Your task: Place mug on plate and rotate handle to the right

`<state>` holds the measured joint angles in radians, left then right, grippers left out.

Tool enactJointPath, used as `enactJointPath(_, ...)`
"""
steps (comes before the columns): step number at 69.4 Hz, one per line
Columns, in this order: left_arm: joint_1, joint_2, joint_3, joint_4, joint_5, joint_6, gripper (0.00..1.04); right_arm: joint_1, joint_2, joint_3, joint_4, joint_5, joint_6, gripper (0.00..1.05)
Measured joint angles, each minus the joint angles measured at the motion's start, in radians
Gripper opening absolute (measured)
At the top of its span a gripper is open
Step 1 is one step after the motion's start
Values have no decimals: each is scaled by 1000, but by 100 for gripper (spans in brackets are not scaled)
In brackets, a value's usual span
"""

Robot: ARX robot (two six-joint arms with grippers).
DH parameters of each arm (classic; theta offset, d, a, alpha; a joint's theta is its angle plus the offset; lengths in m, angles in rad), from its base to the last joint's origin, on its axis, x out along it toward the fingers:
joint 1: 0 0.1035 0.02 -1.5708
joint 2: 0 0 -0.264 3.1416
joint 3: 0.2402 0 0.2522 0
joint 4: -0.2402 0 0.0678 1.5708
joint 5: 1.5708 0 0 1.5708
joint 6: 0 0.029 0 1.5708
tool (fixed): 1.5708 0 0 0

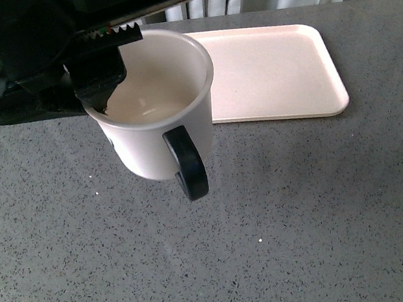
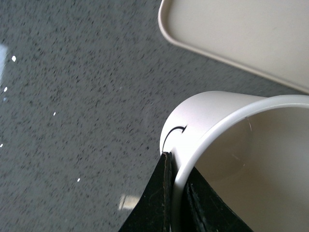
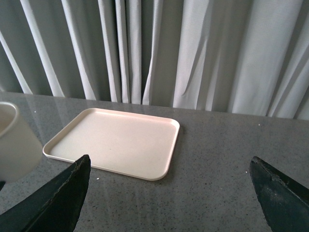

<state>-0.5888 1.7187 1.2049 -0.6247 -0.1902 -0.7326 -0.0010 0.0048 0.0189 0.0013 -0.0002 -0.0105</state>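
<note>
My left gripper (image 1: 105, 68) is shut on the rim of the cream-white mug (image 1: 154, 132), one finger inside and one outside, and holds it raised over the grey table, left of the plate. The black handle (image 1: 186, 162) points toward the camera, slightly right. The pale pink-beige plate (image 1: 281, 69) lies flat at the back right and holds nothing. In the left wrist view the fingers (image 2: 154, 203) pinch the mug wall (image 2: 203, 118), where a bit of black print shows, and the plate's corner (image 2: 231, 29) is beyond. My right gripper (image 3: 169, 193) is open, low over the table in front of the plate (image 3: 116, 140).
The grey speckled table (image 1: 276, 231) runs across the whole front view. Pale curtains (image 3: 193, 53) hang behind the table's far edge. The mug's side (image 3: 14, 145) shows at the edge of the right wrist view.
</note>
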Motion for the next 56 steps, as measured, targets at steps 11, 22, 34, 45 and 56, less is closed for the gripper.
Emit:
enactJointPath(11, 6, 145, 195, -31, 7, -33, 2, 0, 0, 0, 0, 0, 0, 96)
enactJointPath(22, 19, 271, 380, -74, 11, -63, 2, 0, 0, 0, 0, 0, 0, 96)
enactJointPath(34, 45, 414, 545, -129, 21, -116, 2, 0, 0, 0, 0, 0, 0, 96)
enactJointPath(45, 54, 524, 674, -166, 30, -166, 2, 0, 0, 0, 0, 0, 0, 96)
enactJointPath(56, 44, 624, 817, -215, 29, -191, 2, 0, 0, 0, 0, 0, 0, 96)
